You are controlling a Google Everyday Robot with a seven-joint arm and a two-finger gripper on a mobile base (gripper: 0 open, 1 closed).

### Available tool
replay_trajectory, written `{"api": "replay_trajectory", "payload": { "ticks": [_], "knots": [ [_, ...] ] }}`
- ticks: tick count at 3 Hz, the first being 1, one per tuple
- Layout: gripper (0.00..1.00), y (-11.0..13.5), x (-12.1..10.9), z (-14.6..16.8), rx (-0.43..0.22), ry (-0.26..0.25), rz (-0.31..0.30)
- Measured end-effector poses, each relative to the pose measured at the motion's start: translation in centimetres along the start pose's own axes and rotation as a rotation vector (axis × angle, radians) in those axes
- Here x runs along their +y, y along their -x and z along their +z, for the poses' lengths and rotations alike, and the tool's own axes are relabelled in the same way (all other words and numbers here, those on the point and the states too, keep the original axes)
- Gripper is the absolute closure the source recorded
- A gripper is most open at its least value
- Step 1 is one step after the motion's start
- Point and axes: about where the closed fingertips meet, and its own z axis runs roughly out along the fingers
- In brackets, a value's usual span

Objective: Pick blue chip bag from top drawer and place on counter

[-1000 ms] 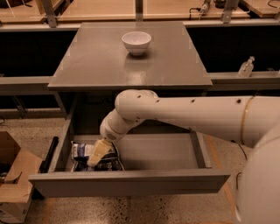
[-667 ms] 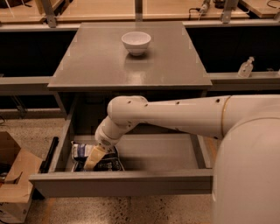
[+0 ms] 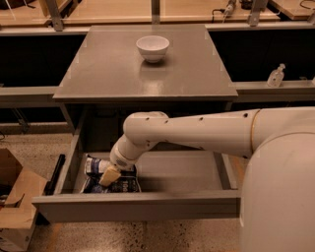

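The top drawer [image 3: 138,206] is pulled open below the counter [image 3: 113,74]. The blue chip bag [image 3: 122,185] lies crinkled in the drawer's left front corner, dark navy with a pale part and white print. My white arm reaches from the right down into the drawer. My gripper [image 3: 109,175] is at the bag, over its middle, and hides part of it. The bag still rests on the drawer floor.
A white bowl [image 3: 152,47] stands at the back of the counter. A cardboard box [image 3: 12,197] sits on the floor to the left of the drawer. A small clear bottle [image 3: 275,76] stands on the ledge at right. Light wooden benches [image 3: 147,12] run along the back.
My arm's elbow has shifted slightly to the left and the gripper has sunk a little onto the bag. The bag has shifted slightly.
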Motion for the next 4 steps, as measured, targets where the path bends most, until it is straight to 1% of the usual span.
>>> {"api": "replay_trajectory", "payload": {
  "ticks": [1,2,3,4],
  "knots": [
    [0.87,0.5,-0.2,-3.8,-0.045,-0.068,-0.006],
    [1.00,1.7,-0.5,-9.0,-0.118,-0.119,-0.013],
    [1.00,2.7,-1.3,-16.3,-0.196,-0.157,-0.026],
    [1.00,3.6,-2.7,-24.6,-0.244,-0.218,-0.073]
  ]
}}
